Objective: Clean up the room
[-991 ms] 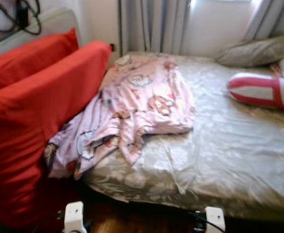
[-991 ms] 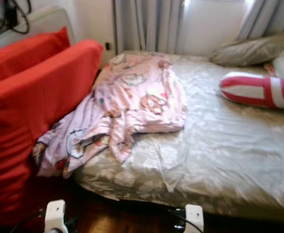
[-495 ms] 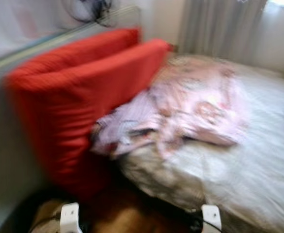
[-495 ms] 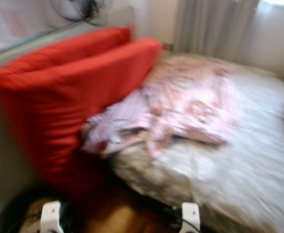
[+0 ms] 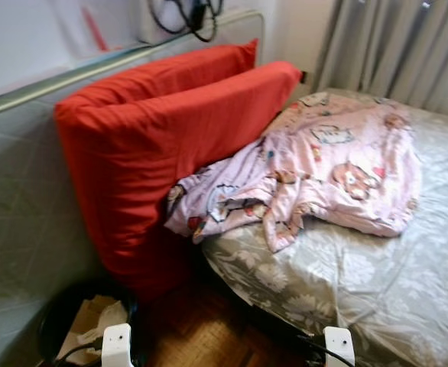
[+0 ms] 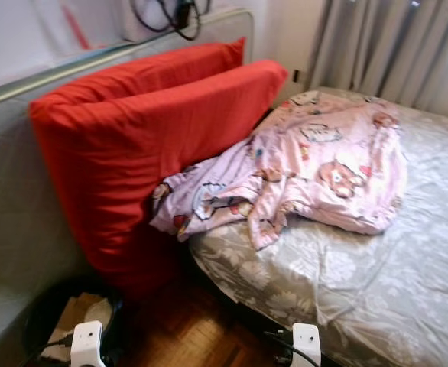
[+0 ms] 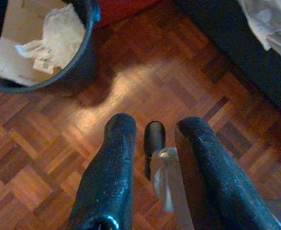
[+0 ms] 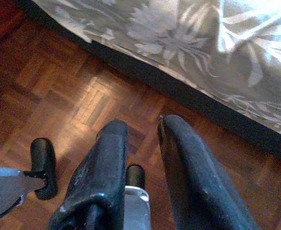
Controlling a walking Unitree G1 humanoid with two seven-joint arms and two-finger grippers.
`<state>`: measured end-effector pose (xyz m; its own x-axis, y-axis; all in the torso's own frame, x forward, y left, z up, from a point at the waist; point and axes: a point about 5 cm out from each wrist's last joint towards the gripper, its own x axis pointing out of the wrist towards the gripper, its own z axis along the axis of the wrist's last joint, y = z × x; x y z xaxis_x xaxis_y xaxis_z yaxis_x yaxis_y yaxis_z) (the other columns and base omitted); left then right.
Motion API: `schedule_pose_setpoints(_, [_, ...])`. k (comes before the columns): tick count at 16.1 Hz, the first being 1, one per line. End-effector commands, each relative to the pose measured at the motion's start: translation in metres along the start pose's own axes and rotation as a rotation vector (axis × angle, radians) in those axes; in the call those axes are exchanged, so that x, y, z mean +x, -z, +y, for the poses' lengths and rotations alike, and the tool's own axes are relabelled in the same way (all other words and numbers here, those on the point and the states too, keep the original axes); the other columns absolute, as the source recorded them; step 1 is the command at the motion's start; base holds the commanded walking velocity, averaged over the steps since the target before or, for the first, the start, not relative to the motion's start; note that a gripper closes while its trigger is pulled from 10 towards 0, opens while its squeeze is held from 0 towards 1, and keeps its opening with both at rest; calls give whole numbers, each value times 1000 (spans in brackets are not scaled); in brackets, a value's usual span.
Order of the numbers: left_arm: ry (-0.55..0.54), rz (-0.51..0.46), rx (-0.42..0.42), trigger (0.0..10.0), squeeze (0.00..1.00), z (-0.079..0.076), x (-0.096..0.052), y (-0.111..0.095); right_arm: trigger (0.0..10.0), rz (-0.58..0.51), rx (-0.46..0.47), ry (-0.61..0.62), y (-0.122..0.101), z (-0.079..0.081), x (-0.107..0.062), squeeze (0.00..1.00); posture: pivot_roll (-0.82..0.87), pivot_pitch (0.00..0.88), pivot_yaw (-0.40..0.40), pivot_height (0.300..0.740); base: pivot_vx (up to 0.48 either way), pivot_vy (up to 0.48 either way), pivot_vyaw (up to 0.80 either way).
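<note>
Parquet floor runs along the frame bottom in the head views, w/ both arms hanging low over it. Left gripper has fingers apart, nothing between them; right gripper likewise parted & empty, near the bed edge. Lower left of frame: black bin holding crumpled paper. Centre right: bed w/ grey floral sheet. Mid-frame, a pink cartoon-print blanket lies bunched on the bed, its corner drooping off the edge against the folded red mattress, which stands on edge left of centre. Upper right: grey curtains. Upper left: black cables hang on the wall.
</note>
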<state>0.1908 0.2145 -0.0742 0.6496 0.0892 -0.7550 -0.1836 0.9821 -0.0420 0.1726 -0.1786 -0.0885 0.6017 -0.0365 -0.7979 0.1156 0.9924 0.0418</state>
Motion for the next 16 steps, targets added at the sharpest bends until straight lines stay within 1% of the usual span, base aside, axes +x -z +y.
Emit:
schedule_pose_setpoints(1, [-1, 7, 6, 10000, 0, 0, 0, 1, 10000, 1, 11, 10, 0, -3, 0, 0, 25, 0, 1, 740, 247, 0, 0])
schedule_pose_setpoints(3, [1, 6, 6, 10000, 0, 0, 0, 0, 10000, -4, 16, 12, -1, -3, 0, 0, 23, 0, 1, 740, 253, 0, 0])
schedule_pose_setpoints(5, [1, 5, 3, 10000, 0, 0, 0, 0, 10000, -6, -12, -8, -3, -1, 0, 0, 23, 0, -1, 740, 266, 0, 0])
schedule_pose_setpoints(7, [1, 4, 8, 10000, 0, -1, 0, -1, 10000, -18, -31, -17, -5, 0, 1, 0, 26, 0, -3, 740, 279, 0, 600])
schedule_pose_setpoints(8, [2, 4, 8, 10000, 0, 0, 0, -1, 10000, -22, -13, -10, -5, 0, 1, 0, 26, 0, -2, 740, 281, 0, 800])
schedule_pose_setpoints(9, [2, 6, 10, 10000, 0, 0, 0, 0, 10000, -23, -3, -4, -5, -1, 1, 0, 25, 0, -4, 740, 281, 0, 0])
schedule_pose_setpoints(13, [3, 8, 11, 10000, 0, 1, 0, 1, 10000, -17, -22, -20, -4, 4, 1, 0, 31, 0, -4, 740, 280, 0, 0])
schedule_pose_setpoints(16, [9, -4, 17, 10000, 0, 1, 1, -4, 10000, -42, -3, -23, -11, 8, 2, 0, 31, 0, 2, 740, 280, 0, 0])
